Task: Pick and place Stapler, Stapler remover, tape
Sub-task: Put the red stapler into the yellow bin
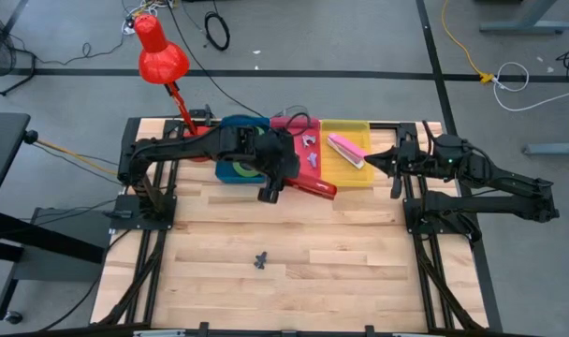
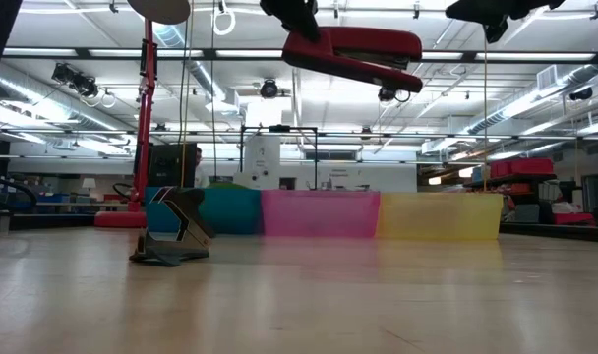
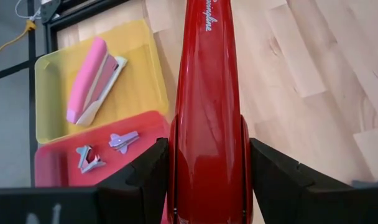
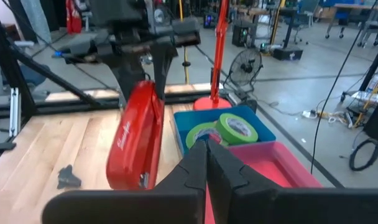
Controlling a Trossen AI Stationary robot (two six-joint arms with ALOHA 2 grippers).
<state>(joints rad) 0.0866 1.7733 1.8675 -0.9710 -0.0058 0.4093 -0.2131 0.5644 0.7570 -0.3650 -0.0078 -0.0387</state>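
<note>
High view shows us, nearest on the table (image 1: 294, 281), one small dark stapler remover (image 1: 260, 259) lying alone on the wood, not yet collected. Farther in, the left gripper (image 1: 270, 193) holds the red stapler (image 1: 313, 186) clamped between its fingers, lifted well above the table just in front of the trays. We judge the step in hand is carrying this stapler to a tray; the next move calls for handing it over to the right gripper, which has to open and come up to it. At the far edge the blue tray (image 1: 230, 173) holds green tape (image 4: 237, 127), and the pink tray (image 1: 303, 131) holds two removers. The right gripper (image 1: 372, 159) waits closed and empty at the right of the yellow tray.
</note>
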